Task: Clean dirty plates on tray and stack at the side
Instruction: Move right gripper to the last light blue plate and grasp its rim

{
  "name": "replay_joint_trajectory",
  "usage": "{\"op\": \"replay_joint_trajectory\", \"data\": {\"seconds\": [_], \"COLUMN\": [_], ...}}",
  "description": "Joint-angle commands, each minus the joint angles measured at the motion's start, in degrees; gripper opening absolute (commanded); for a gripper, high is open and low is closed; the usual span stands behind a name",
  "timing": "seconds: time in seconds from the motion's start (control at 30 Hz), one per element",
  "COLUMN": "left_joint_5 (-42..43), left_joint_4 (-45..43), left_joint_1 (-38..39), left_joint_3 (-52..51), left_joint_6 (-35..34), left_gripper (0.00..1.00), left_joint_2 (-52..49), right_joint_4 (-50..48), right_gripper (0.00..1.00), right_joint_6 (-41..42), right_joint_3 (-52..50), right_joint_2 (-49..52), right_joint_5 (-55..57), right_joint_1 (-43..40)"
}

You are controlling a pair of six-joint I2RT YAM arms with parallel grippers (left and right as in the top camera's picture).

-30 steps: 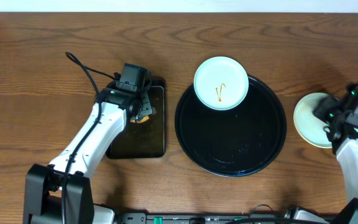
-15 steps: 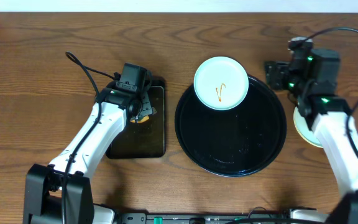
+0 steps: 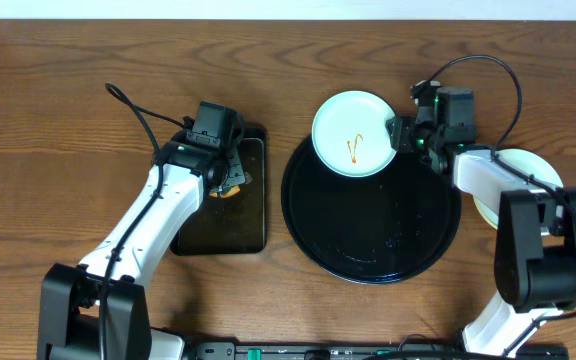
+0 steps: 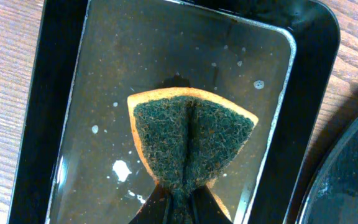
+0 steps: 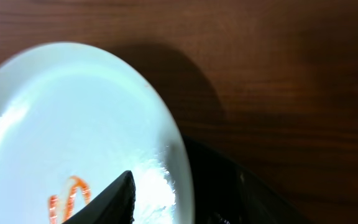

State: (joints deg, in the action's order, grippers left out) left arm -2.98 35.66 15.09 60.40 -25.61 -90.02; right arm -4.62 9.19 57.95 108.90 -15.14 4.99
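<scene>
Above the tabletop, the right hand, fingers obscured, perhaps touches the plate.

A small rectangular black tray holds shallow water — over it, an orange sponge, green scourer face creased.

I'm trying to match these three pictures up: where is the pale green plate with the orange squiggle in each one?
Overhead: the plate sits upper centre, overlapping the far rim of the round black tray.
Left wrist: not in it; this view shows only the sponge over a rectangular tray.
Right wrist: the plate fills the left half.
Shared landmark: the round black tray, lower right in both wrist views.
</scene>
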Motion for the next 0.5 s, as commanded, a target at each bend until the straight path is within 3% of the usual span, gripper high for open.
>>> {"op": "replay_joint_trajectory", "data": {"seconds": [0.0, 0.13, 0.27, 0.47], "left_joint_5": [-0.5, -0.5, -0.52, -0.5], "left_joint_4": [0.33, 0.31, 0.26, -0.33], "left_joint_1": [-0.28, -0.28, -0.28, -0.28], "left_joint_3": [-0.24, -0.24, -0.24, -0.24], "left_joint_6": [0.31, 0.31, 0.31, 0.31], "left_gripper": [0.08, 0.08, 0.08, 0.08], "left_joint_2": [-0.55, -0.55, -0.55, -0.55], "right_joint_4": [-1.03, -0.04, 2.23, 8.76], "right_gripper": [0.47, 0.39, 0.18, 0.01], "right_joint_6": [1.68, 4.46, 6.23, 5.88], "right_joint_3": [0.22, 0.22, 0.22, 0.22], "right_joint_2": [1.66, 3.58, 4.24, 0.33], "right_joint_5": [0.35, 0.2, -1.88, -2.23], "right_joint_1": [0.26, 0.37, 0.37, 0.35]}}
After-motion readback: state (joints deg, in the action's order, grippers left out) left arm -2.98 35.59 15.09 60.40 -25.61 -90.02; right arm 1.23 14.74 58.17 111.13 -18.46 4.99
